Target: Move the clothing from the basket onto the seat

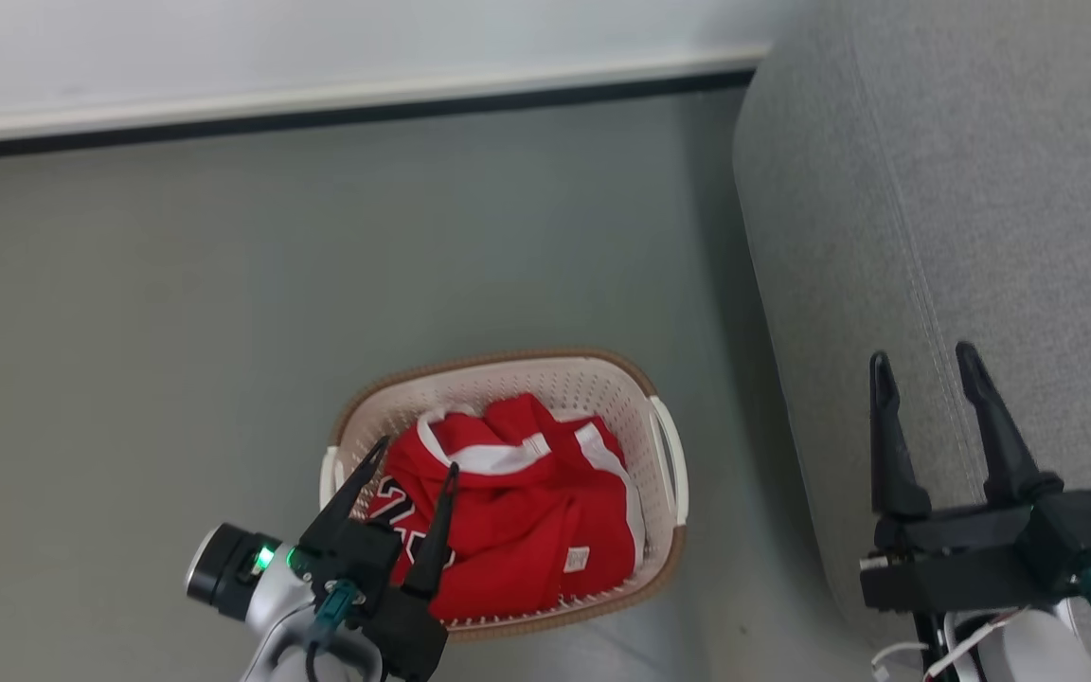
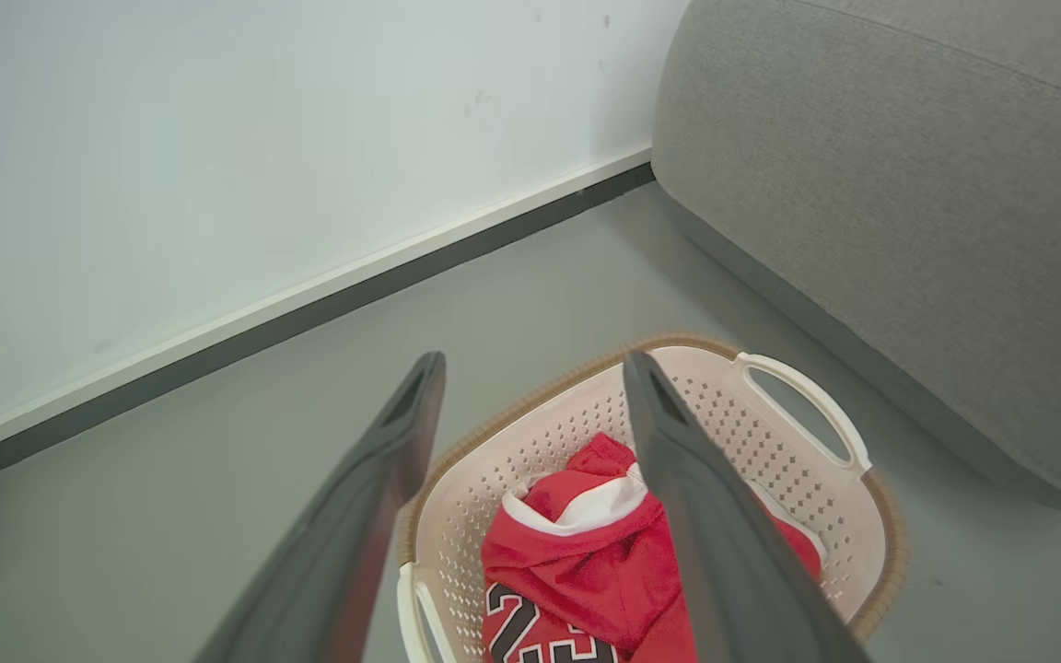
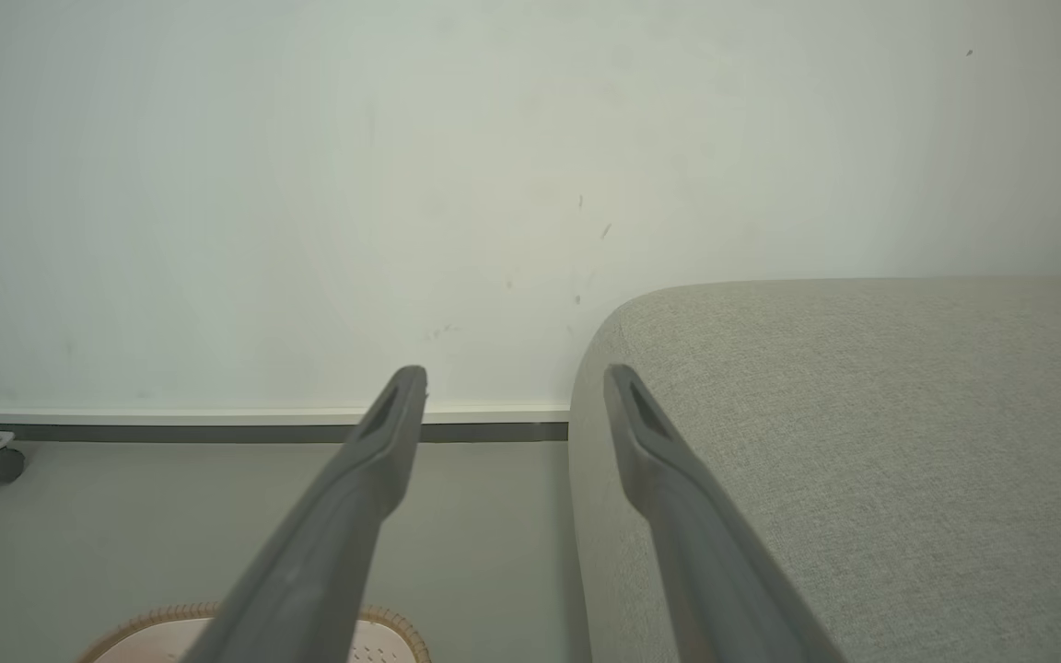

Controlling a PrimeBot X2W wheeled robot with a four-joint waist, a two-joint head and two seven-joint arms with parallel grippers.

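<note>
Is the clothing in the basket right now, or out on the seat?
In the basket. The red clothing lies bunched inside the basket, below its rim; the seat beside it shows bare grey fabric.

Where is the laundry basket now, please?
In the head view the basket stands on the floor at lower centre, left of the seat, under the open left hand.
</note>
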